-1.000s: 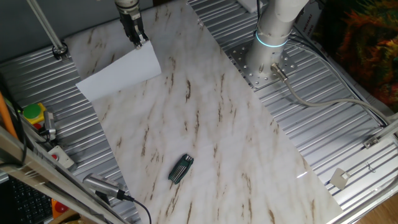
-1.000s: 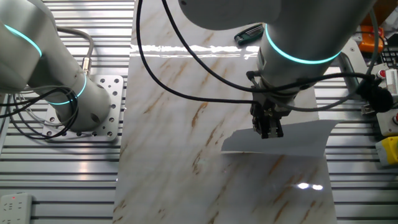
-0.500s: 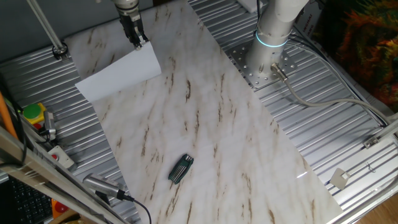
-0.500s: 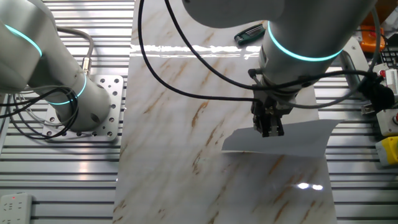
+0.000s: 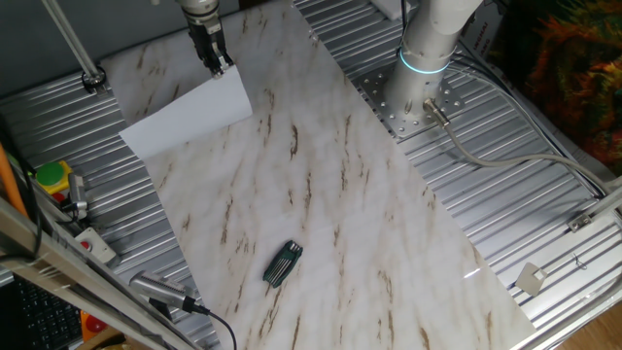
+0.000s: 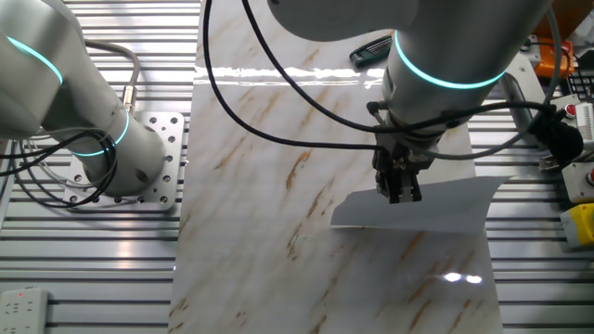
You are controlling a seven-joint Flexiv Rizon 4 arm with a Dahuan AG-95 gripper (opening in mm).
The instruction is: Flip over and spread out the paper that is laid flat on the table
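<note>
Paper (image 5: 185, 119) hangs above the marble bench (image 5: 330, 224) in the upper left of one fixed view and at centre right of the other (image 6: 436, 209), and its outline has hardly altered across the last 1 second. In the other fixed view the wrist has stayed still, so I judge the lift is paused and the flip not yet done. That view shows the sheet's top edge raised, one side curling up. The fingers (image 6: 399, 192) stand at that top edge, near its upper corner, and appear closed on it, though the pinch itself is too small to confirm. Much smaller, a black ribbed object (image 5: 283, 263) sits well apart at lower centre.
</note>
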